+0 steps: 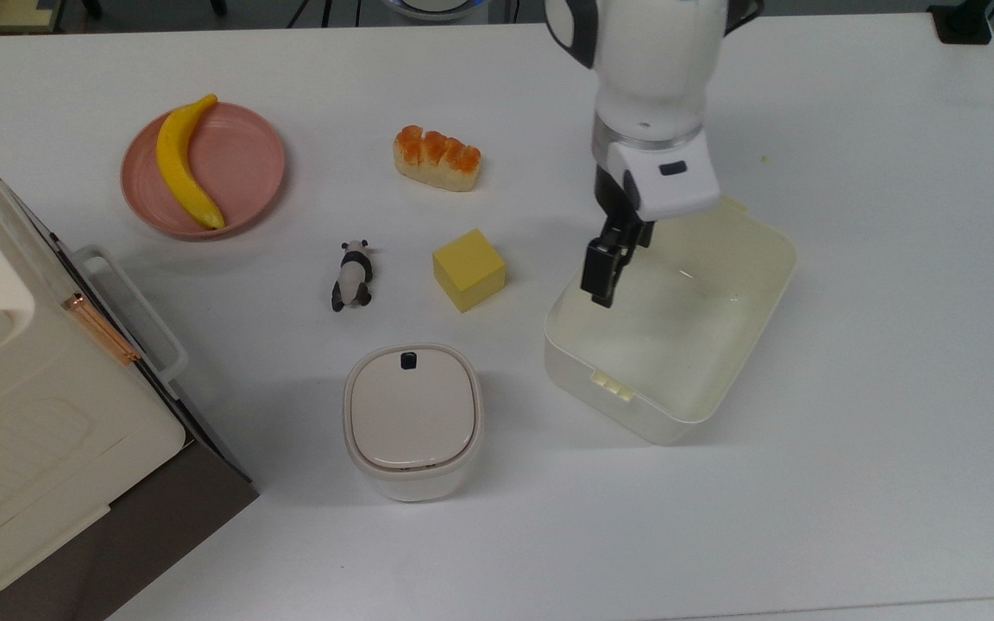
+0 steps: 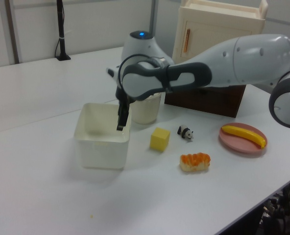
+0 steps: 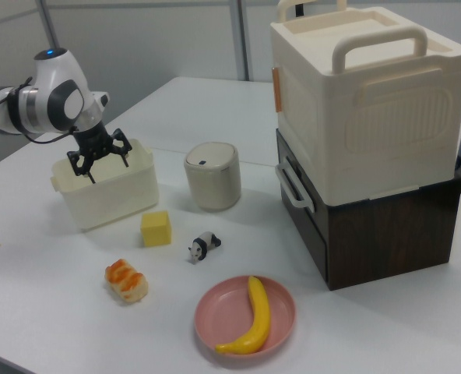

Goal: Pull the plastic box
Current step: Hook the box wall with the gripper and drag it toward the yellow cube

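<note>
Top view: our gripper (image 1: pixel 602 278), fingers spread apart per right view, hangs above plastic box (image 1: pixel 721 362) wall nearest yellow cube (image 1: pixel 468 269). Approach step; next we judge: lower, hook wall, pull

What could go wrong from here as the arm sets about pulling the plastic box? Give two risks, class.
1. The open gripper hangs above the box's wall nearest the yellow cube; lowered slightly off line, a finger could land on the rim instead of straddling it.
2. The cube and the lidded container stand close by on that side; a pull that way could shove the box into them.
</note>
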Robot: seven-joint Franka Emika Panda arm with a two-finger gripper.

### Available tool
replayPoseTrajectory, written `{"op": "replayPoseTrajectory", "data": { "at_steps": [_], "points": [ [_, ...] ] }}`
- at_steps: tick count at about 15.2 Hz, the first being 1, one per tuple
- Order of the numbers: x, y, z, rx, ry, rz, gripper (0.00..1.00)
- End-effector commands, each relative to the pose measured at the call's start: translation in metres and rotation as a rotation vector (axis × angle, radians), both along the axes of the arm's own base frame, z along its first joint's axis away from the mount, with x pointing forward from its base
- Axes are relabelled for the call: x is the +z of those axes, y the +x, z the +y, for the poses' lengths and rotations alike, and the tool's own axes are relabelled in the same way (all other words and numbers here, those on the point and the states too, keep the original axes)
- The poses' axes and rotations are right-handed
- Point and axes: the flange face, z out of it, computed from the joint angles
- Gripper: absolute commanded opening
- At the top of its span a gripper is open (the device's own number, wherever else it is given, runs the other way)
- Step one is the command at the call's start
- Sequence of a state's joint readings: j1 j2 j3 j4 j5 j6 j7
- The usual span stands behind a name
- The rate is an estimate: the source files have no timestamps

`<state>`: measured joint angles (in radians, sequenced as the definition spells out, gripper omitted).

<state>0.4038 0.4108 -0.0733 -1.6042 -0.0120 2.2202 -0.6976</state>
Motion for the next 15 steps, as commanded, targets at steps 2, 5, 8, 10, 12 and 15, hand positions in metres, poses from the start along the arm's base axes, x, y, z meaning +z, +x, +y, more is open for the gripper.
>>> {"op": "replayPoseTrajectory", "data": {
  "at_steps": [2, 5, 8, 10, 12, 15],
  "points": [
    [0.004, -0.002, 0.016, 0.018, -0.004, -0.019, 1.00],
    [-0.002, -0.013, 0.008, 0.024, -0.046, 0.075, 1.00],
    [-0.007, -0.023, -0.002, 0.083, -0.093, 0.177, 1.00],
    [-0.004, -0.029, -0.006, 0.090, -0.108, 0.219, 1.00],
    [0.003, -0.033, -0.012, 0.086, -0.117, 0.246, 1.00],
    [0.011, -0.034, -0.026, 0.071, -0.133, 0.257, 1.00]
  ]
}}
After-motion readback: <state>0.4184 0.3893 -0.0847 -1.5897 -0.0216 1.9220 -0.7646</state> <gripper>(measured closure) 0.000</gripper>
